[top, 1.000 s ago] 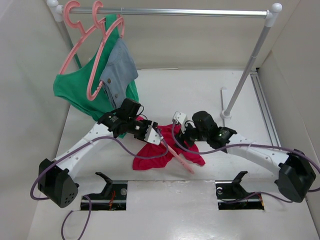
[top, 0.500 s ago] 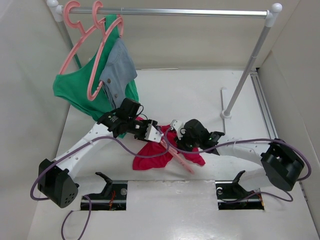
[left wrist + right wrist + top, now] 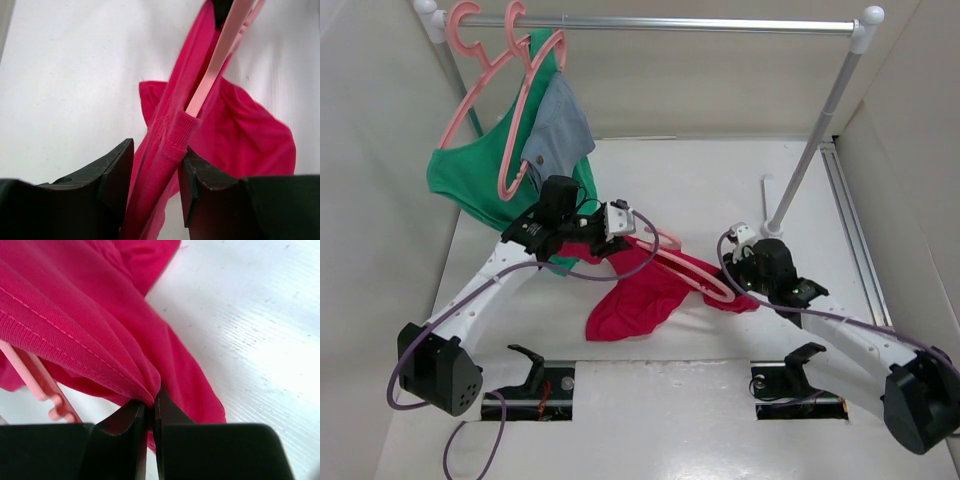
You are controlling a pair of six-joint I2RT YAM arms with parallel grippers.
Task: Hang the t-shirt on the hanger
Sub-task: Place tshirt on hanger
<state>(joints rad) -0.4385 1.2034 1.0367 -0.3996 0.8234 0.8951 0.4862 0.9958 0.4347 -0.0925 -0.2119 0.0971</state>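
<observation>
The crimson t-shirt (image 3: 635,305) lies crumpled on the white table, with part of it stretched over the salmon-pink hanger (image 3: 690,268). My left gripper (image 3: 625,228) holds the hanger's near end above the table. In the left wrist view the gripper (image 3: 156,150) is shut on the hanger where the shirt's ribbed collar wraps it. The bare hanger arm (image 3: 220,55) comes out of the cloth (image 3: 250,135). My right gripper (image 3: 738,272) sits at the shirt's right end. In the right wrist view the gripper (image 3: 150,405) is shut on a bunched fold of t-shirt (image 3: 75,305), beside a notched hanger tip (image 3: 37,377).
A clothes rack's rail (image 3: 670,22) runs across the back, and its slanted right post (image 3: 810,150) stands just behind the right gripper. Two pink hangers at the rail's left carry a green garment (image 3: 470,180) and a grey-blue garment (image 3: 560,130), close to the left arm.
The right gripper shut on the t-shirt and pulled it to the right. The left gripper lifted the hanger up and back, so the shirt now stretches between the two.
</observation>
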